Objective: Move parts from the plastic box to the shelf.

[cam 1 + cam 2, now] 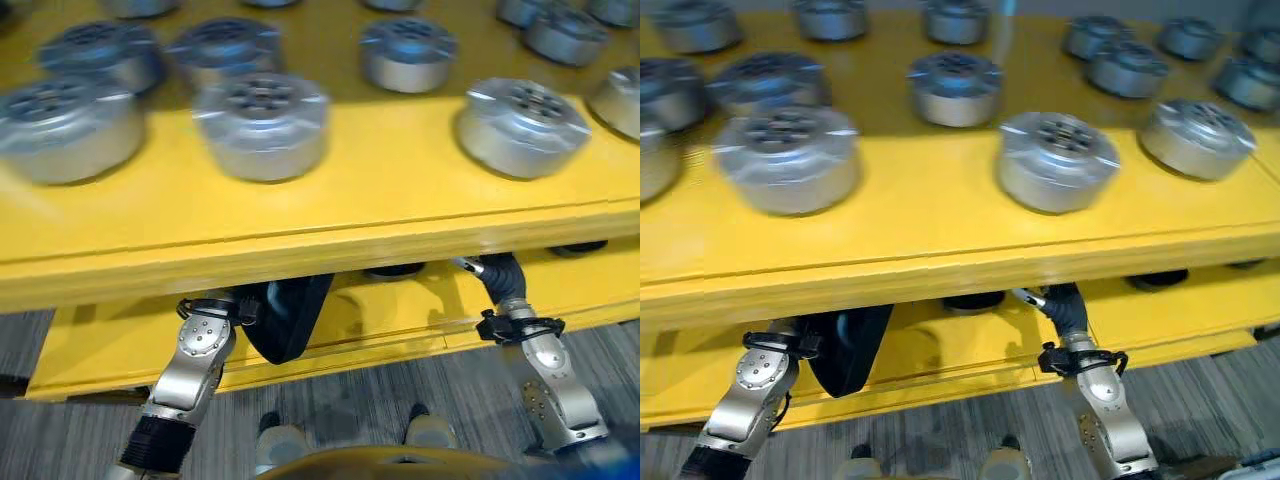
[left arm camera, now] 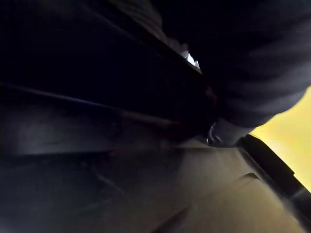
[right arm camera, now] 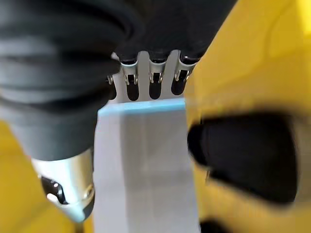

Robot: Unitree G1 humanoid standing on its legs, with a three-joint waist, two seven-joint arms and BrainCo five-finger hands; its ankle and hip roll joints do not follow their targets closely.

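Above, silver round parts (image 1: 1055,160) along the yellow shelf's (image 1: 940,225) front edge; below it, left hand (image 1: 285,315) and right hand (image 1: 1065,305) reaching under, left fingers nearly closed, right fingers wide open

Top deck of the yellow shelf (image 1: 330,215) is crowded: silver round parts (image 1: 262,125) sit in rows from 9 to 3 o'clock, with bare yellow only in the gaps between them and along the front edge at 6. Underneath, both arms reach into the lower level, where dark round parts (image 1: 973,300) sit.
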